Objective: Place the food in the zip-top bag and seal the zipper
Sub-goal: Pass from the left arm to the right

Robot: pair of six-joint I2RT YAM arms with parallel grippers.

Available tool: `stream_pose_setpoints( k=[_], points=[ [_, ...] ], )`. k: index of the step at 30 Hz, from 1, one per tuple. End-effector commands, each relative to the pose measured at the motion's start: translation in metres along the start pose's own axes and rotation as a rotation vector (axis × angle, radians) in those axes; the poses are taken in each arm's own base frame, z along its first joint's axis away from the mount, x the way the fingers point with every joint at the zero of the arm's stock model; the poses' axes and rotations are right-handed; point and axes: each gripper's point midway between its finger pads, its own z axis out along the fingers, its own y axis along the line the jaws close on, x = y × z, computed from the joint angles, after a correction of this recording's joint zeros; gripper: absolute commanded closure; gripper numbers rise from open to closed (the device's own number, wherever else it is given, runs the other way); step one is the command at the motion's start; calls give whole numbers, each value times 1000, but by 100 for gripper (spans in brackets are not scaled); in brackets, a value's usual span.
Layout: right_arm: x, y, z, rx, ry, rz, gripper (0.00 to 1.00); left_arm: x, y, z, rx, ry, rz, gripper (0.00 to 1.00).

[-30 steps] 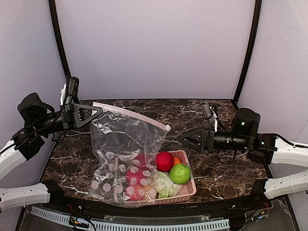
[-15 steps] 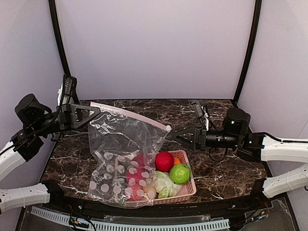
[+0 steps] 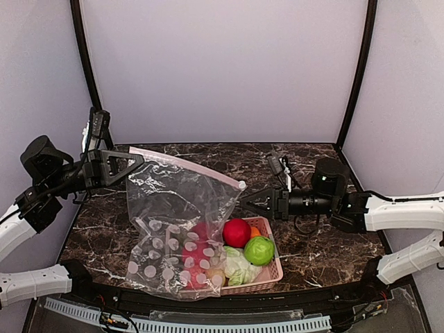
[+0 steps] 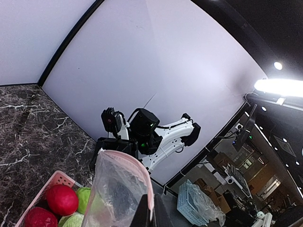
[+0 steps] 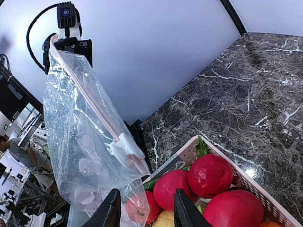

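Note:
My left gripper (image 3: pixel 137 159) is shut on the upper left corner of the clear zip-top bag (image 3: pixel 173 215) and holds it hanging above the table. In the left wrist view my left gripper (image 4: pixel 149 213) pinches the pink zipper strip (image 4: pixel 142 175). The zipper (image 3: pixel 187 165) slopes down to a white slider (image 3: pixel 241 184). My right gripper (image 3: pixel 244 202) is open and empty, just right of the slider end. In the right wrist view the right gripper (image 5: pixel 144 213) stands below the slider (image 5: pixel 125 147). The food lies in a pink basket (image 3: pixel 276 267): a red ball (image 3: pixel 237 232), a green ball (image 3: pixel 259 250) and a cabbage (image 3: pixel 239 268).
The bag's lower part drapes over the basket's left half, with red food (image 3: pixel 194 253) showing through it. Red balls (image 5: pixel 210 175) fill the basket (image 5: pixel 189 149) in the right wrist view. Dark frame posts stand at the back corners of the marble table (image 3: pixel 312 243).
My right arm has reached left toward the bag's slider end, still open. My left gripper has shifted slightly left and up with the bag's corner.

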Motion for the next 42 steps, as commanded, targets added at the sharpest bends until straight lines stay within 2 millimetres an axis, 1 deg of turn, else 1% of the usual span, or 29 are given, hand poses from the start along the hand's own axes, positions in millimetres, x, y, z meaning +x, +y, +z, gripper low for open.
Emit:
stream_pose_setpoints(
  k=[1, 11, 20, 23, 25, 26, 27, 29, 34, 35, 36, 37, 42],
  points=[
    [-15, 14, 3, -72, -32, -46, 65, 1, -7, -1, 24, 2, 5, 99],
    [-18, 15, 14, -115, -29, -44, 65, 0, -8, -1, 32, 0, 4, 99],
    [-23, 18, 24, -152, -22, -49, 52, 1, -7, 0, 37, 7, -2, 99],
    [-23, 18, 27, -158, -16, -48, 51, 0, -8, 1, 39, 5, 1, 99],
    [-24, 19, 27, -168, -19, -51, 58, -1, -8, 0, 38, 4, 3, 99],
    [-24, 20, 27, -169, -18, -50, 64, -1, -8, 1, 36, 3, 3, 99],
    [-25, 21, 26, -171, -20, -52, 68, -1, -7, 0, 31, 1, 1, 99],
    [-25, 22, 25, -169, -23, -54, 75, -1, -4, -1, 12, -8, 6, 99],
    [-28, 26, 15, -151, -41, -61, 92, -3, 4, -5, -62, -24, 36, 99],
    [-29, 28, 12, -148, -46, -65, 97, 0, 11, -7, -100, -19, 23, 99],
    [-31, 30, 9, -141, -50, -70, 100, -3, 13, -8, -123, -27, 40, 99],
    [-32, 32, 6, -134, -55, -81, 100, 0, 19, -9, -152, -13, 32, 99],
    [-47, 46, -16, -81, -92, -129, 100, 6, 42, -15, -272, -10, -4, 99]
  ],
)
